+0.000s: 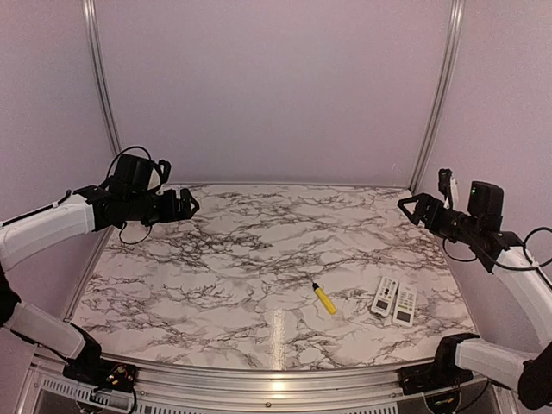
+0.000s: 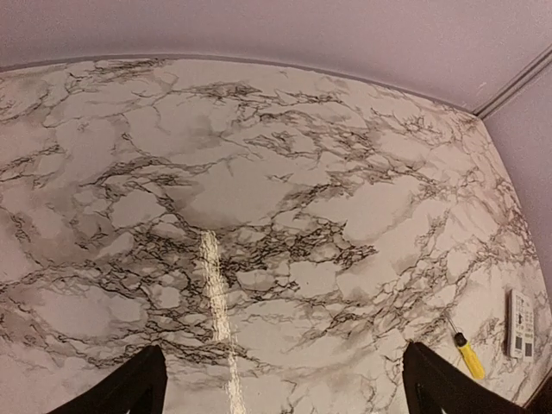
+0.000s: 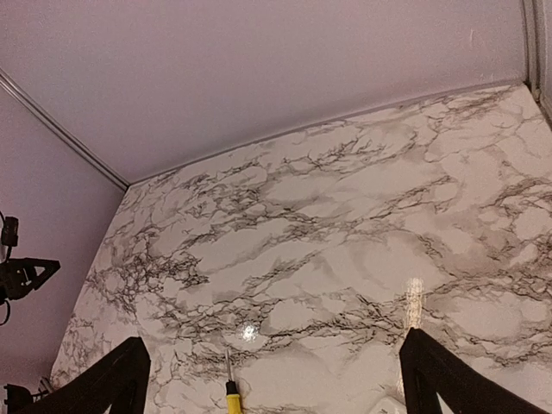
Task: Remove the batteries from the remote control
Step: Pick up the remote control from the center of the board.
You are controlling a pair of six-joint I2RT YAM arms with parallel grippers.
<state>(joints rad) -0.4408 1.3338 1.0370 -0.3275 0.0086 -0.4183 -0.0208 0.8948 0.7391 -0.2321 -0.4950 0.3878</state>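
Two white remote controls lie side by side, face up, on the marble table at the near right: one [image 1: 384, 296] and its neighbour [image 1: 404, 304]. One remote [image 2: 521, 323] also shows at the right edge of the left wrist view. The batteries are hidden. My left gripper [image 1: 185, 204] hovers open over the far left of the table with nothing between its fingers [image 2: 121, 392]. My right gripper [image 1: 412, 210] hovers open over the far right, well behind the remotes. Its fingers [image 3: 444, 379] also stand wide apart around bare marble.
A yellow-handled screwdriver [image 1: 324, 298] lies just left of the remotes, tip pointing away; it shows as the screwdriver [image 2: 470, 355] and the screwdriver [image 3: 231, 395] in the wrist views. Pale walls and metal posts [image 1: 438, 95] close off the back and sides.
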